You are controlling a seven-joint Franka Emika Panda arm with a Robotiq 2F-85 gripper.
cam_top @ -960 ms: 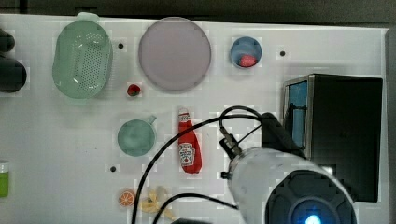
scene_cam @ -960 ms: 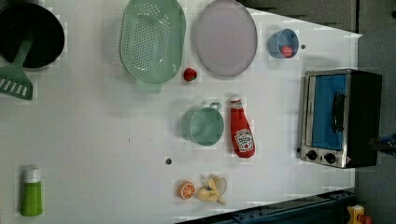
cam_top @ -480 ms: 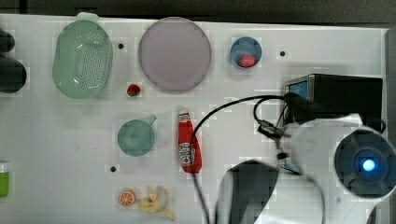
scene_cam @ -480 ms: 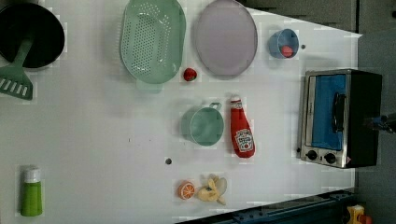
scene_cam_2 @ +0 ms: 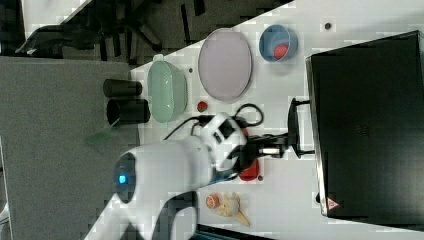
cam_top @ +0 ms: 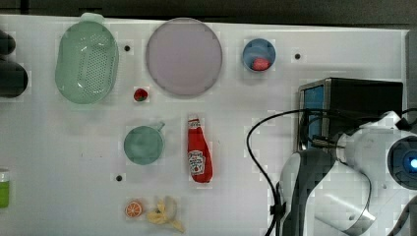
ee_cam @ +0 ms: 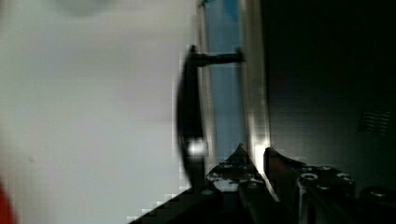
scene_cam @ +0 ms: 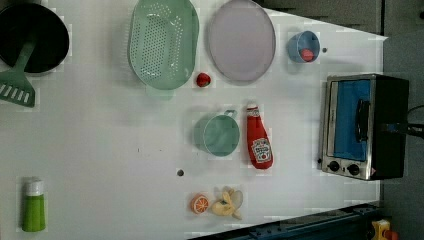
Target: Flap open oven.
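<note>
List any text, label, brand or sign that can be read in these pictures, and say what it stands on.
No text can be read.
Red ketchup bottle: white label with print, too blurred to read.
Boxy black-topped toaster oven: small red warning triangle at a corner of its top, wording not legible.
Oven's two black knobs: no markings can be made out.

A white table (scene_cam: 100, 150) carried the oven (scene_cam: 367, 125), a ketchup bottle (scene_cam: 258, 137) lying flat, a green cup (scene_cam: 217, 135) and a green colander (scene_cam: 161, 42). A lilac plate (scene_cam: 242, 40), a blue bowl (scene_cam: 302, 46), a black pan (scene_cam: 30, 37), a green bottle (scene_cam: 34, 205) and an orange half (scene_cam: 199, 204) lay there too.
</note>
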